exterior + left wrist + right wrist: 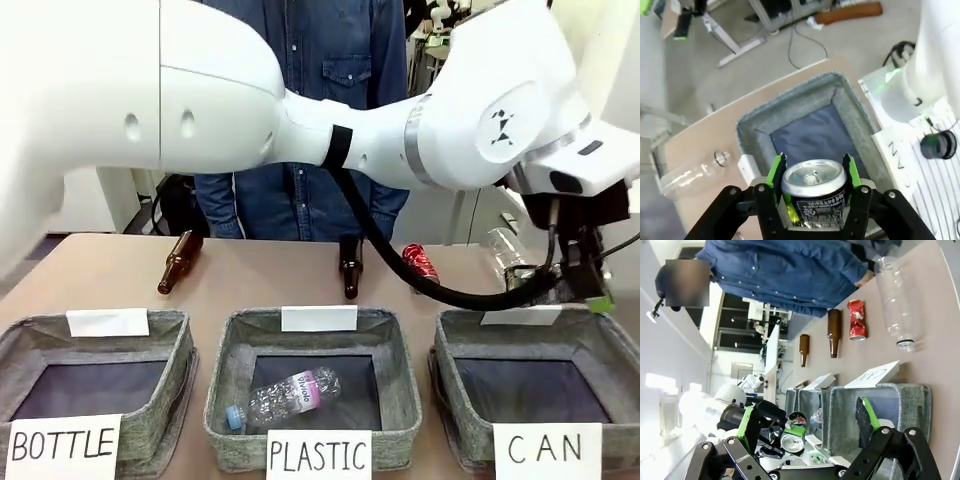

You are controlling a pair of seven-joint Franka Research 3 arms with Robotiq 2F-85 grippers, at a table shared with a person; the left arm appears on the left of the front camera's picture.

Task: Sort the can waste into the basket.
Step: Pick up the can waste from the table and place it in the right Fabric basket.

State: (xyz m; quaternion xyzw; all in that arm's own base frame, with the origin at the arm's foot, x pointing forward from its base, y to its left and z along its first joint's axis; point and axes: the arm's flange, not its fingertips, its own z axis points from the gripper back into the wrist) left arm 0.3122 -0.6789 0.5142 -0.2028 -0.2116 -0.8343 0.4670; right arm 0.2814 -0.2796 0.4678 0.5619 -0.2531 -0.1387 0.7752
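presently: dark can held over the can basket, red can out on the table

counted three grey woven baskets in a row along the near side of the table. read the handwritten signs from left to right: "bottle", "plastic", "can". noted a blank white tag on each far rim. found dark floor showing across the bottle basket and the can basket. found one crushed clear bottle lying in the plastic basket, blue cap toward the left, pinkish label not legible.

found the left gripper clamped on the dark and silver can, green pads against both sides, silver top facing the wrist camera. placed it above the can basket, close to the tagged rim; cannot tell whether over floor or rim. saw small white print and a recycling mark on the dark band, too small to read. found the right gripper spread wide with nothing held.

located the red can, dented, lying on the table beyond the baskets, between a brown glass bottle and a second clear bottle. located another brown glass bottle lying beyond the bottle basket.

noted a strip of bare table between the basket row and these items. noted the left arm spanning the picture above that strip, black cable sagging beneath it close by the red can. noted a person in a denim shirt standing at the far edge.
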